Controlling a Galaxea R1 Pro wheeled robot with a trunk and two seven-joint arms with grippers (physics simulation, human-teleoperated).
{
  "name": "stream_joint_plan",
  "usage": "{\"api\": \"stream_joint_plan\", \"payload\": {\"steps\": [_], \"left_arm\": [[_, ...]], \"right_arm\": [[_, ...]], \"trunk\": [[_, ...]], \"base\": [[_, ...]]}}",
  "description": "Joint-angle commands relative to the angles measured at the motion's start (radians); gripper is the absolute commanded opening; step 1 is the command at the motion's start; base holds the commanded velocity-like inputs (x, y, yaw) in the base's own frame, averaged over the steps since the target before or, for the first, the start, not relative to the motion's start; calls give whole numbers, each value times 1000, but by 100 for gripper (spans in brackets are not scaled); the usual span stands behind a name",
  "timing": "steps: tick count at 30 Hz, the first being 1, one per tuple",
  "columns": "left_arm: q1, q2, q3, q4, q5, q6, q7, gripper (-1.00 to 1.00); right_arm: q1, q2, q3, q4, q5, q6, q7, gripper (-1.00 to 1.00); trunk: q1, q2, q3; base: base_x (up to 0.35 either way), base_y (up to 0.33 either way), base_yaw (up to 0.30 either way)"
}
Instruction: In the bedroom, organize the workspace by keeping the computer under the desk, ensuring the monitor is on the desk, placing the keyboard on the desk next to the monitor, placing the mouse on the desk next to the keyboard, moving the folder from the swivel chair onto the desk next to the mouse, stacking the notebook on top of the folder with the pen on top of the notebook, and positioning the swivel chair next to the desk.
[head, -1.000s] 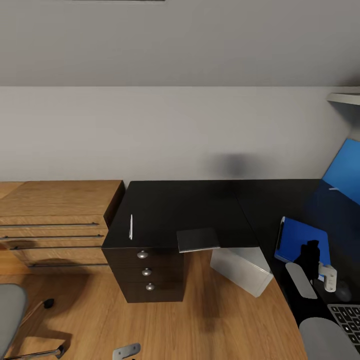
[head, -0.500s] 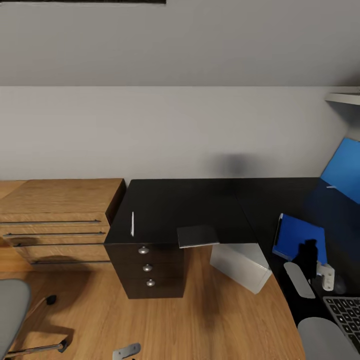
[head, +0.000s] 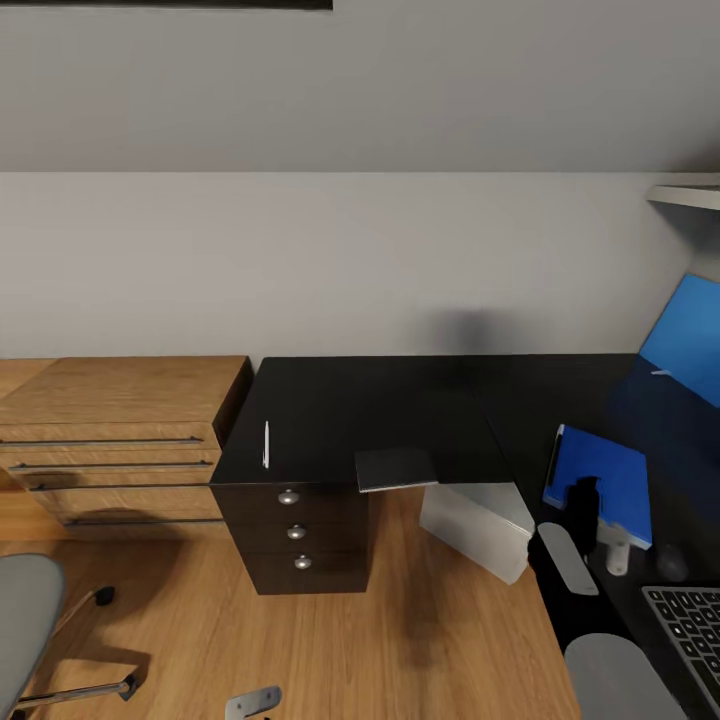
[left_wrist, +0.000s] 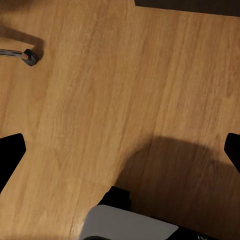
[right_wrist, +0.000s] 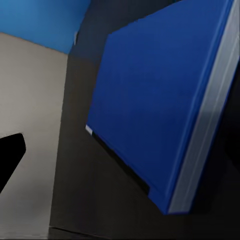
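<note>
The blue folder (head: 606, 472) lies flat on the black desk (head: 400, 400), between the blue-lit monitor (head: 686, 340) and the keyboard (head: 692, 620). My right gripper (head: 590, 497) hovers over the folder's near edge, open and holding nothing; the right wrist view has the folder (right_wrist: 155, 105) close below it. A white pen (head: 266, 444) rests near the desk's left end. The dark grey notebook (head: 396, 469) overhangs the front edge. Under the desk sits the white computer (head: 478, 525). A grey swivel chair (head: 22, 620) is at the lower left. My left gripper (left_wrist: 120, 150) hangs open above the floor.
A wooden dresser (head: 115, 435) with several drawers adjoins the desk's left side. The desk's drawer unit (head: 295, 535) has three round knobs. A chair caster (left_wrist: 30, 56) rests on the wooden floor (head: 330, 640). A white shelf (head: 690, 195) juts from the right wall.
The head view has shifted slightly. My right arm has drawn back toward the desk's inner edge, away from the middle of the folder. Pen, notebook and folder stay where they were.
</note>
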Motion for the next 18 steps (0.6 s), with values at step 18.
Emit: {"api": "stream_joint_plan", "payload": {"steps": [18], "left_arm": [[-1,1,-6,-2,5,2,8,100]], "right_arm": [[1,106,30,3,-3,-3,-37,100]], "trunk": [[0,-1,-1]], "base": [[0,0,0]]}}
